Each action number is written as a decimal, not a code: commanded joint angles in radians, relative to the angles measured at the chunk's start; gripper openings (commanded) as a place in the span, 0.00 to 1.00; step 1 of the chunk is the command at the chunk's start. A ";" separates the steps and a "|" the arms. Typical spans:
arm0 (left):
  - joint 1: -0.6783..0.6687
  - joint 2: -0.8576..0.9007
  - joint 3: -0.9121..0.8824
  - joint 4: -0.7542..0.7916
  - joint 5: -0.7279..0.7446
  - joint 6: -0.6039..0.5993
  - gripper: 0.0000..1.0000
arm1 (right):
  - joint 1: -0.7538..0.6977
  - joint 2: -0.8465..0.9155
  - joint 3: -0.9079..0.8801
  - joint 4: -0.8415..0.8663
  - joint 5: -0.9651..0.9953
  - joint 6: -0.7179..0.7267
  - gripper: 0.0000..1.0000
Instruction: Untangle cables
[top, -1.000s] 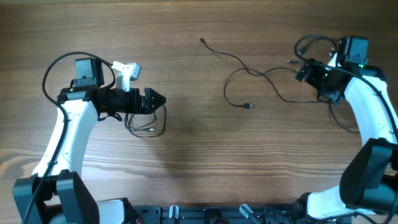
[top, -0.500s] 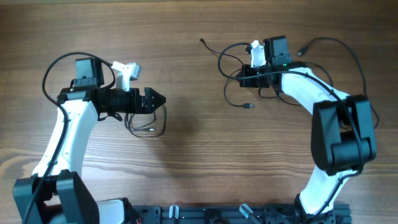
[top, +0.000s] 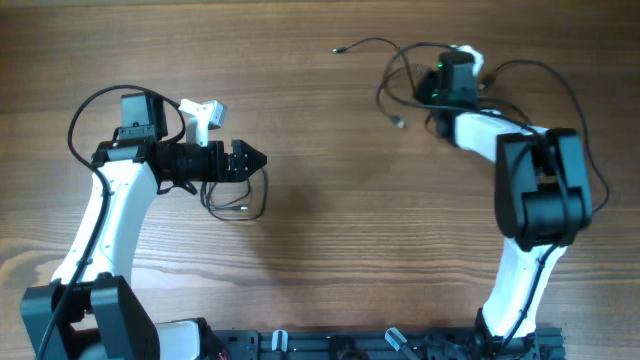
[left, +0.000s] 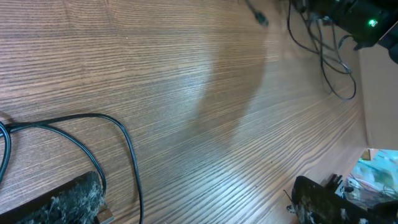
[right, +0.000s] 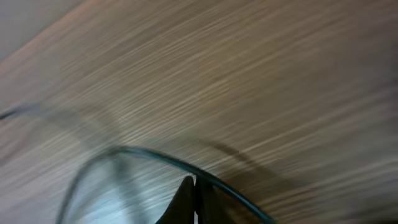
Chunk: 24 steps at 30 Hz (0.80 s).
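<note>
Plainly, cable (right: 155, 157) pinched in right end effector (right: 194, 196)

The table (top: 330, 270) is brown wood, its grain running side to side. On its left half the left cable (top: 263, 195), thin and black, lies in a small flat loop. Far over on the right, the right cable (top: 381, 95) sprawls in several wide, crossing curves. Its far plug (top: 337, 48) points toward the middle and its near plug (top: 400, 122) sits just below that. I cannot tell whether every strand there touches the wood.
</note>
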 joint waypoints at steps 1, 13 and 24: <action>0.001 0.006 -0.006 0.003 -0.023 -0.013 1.00 | -0.126 0.023 0.005 -0.035 0.086 0.014 0.04; 0.002 0.006 -0.006 0.043 -0.145 -0.099 1.00 | -0.320 -0.160 0.057 0.045 -0.353 -0.227 0.78; 0.071 0.006 -0.006 0.054 -0.709 -0.694 1.00 | -0.012 -0.297 0.057 -0.433 -0.701 -0.058 1.00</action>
